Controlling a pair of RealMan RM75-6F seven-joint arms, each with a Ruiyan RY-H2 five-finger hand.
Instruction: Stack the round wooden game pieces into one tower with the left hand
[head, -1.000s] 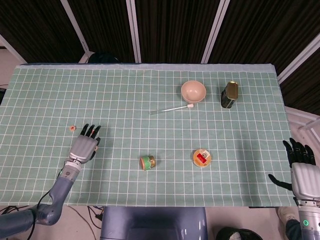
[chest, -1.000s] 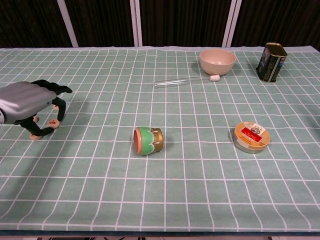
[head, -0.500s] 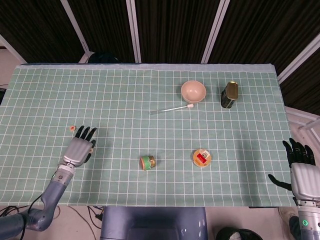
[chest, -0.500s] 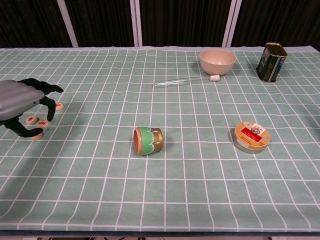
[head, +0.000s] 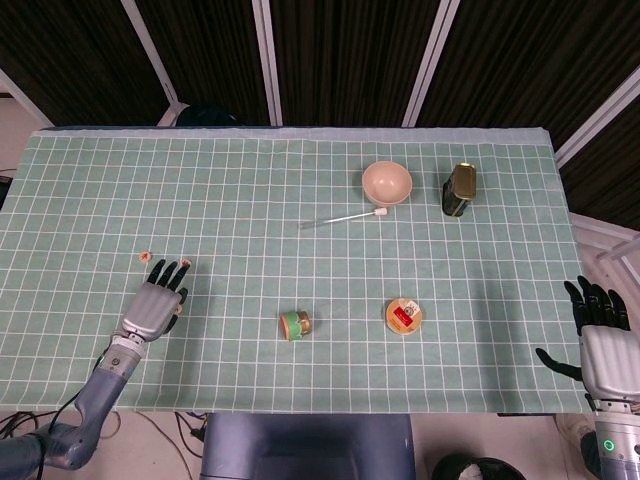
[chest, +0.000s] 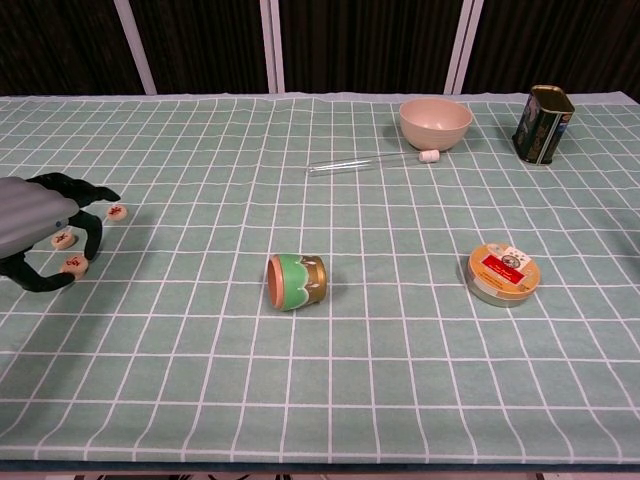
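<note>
Dark slatted panels run behind a table (head: 300, 160) covered in a pale green cloth with a white grid, and everything sits pretty spread out on it. Over at the left edge, the left hand (chest: 35, 222) hangs just above the cloth with its dark fingers (chest: 92, 228) curled downward and spread, holding nothing as far as I can see. Around it lie at least 4 round wooden game pieces, two stacked and the rest flat on the cloth: one piece (chest: 116, 212) just beyond the fingertips, a second piece (chest: 62, 239) tucked under the hand, and the stack of two right by a fingertip, though whether it's actually touching I can't tell. From the head view the same hand shows at the lower left with 2 small pieces visible just past its fingers. The right hand (head: 598, 335) sits off the table's right edge, fingers straight and apart, empty. Near the middle front a small green and gold cup (chest: 296, 281) lies tipped on its side, opening facing left. To its right sits a round flat tin (chest: 502, 273) with a red label. Farther back there's a cream bowl (chest: 435, 122), a clear glass tube (chest: 370, 163) with a white tip lying in front of it, and a dark upright tin (chest: 543, 123) to the right.
</note>
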